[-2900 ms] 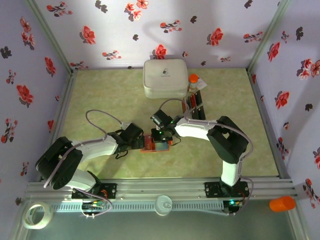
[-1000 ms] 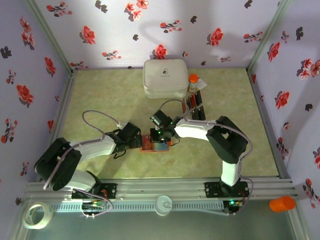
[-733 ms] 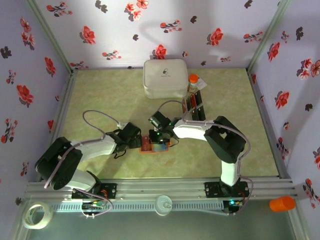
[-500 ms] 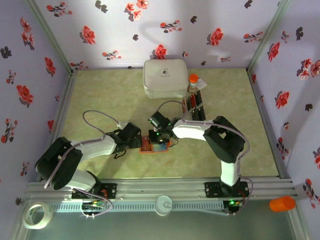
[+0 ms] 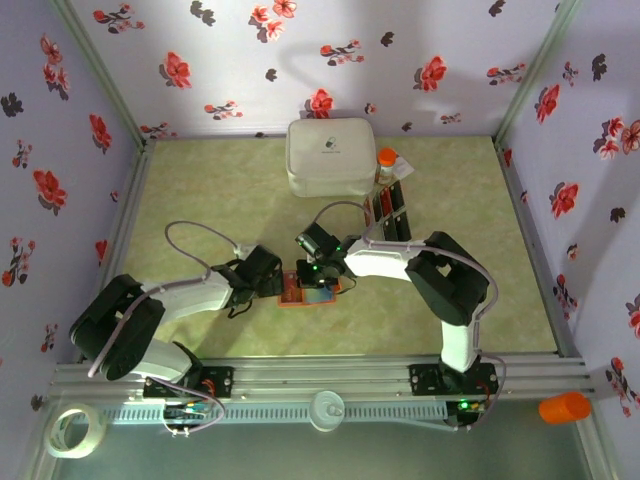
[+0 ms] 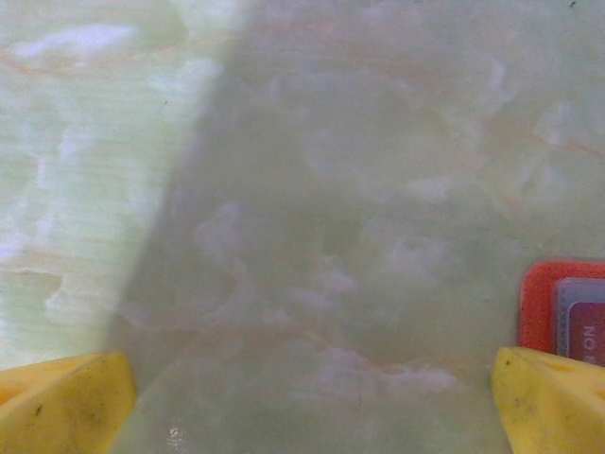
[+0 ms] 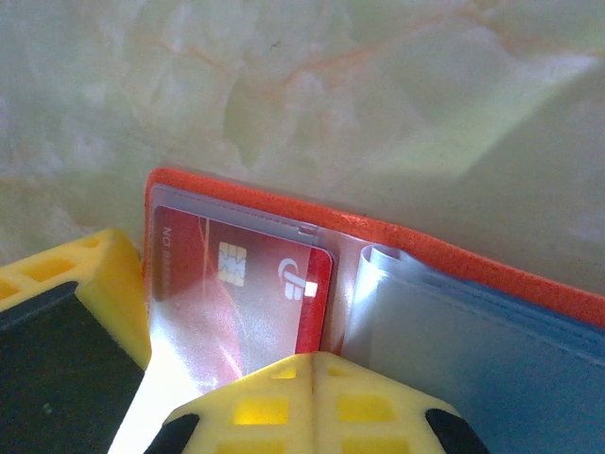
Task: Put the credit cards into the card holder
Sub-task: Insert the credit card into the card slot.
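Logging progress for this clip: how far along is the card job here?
Done: one red card is tucked into the open orange card holder. In hand: the shut right claw sits at that card's edge; the open left claw hovers beside the holder. Left: more cards by the white case.

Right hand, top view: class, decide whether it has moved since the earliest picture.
Yes. The right hand has shifted slightly to the left, judged against the white case; it is over the card holder.
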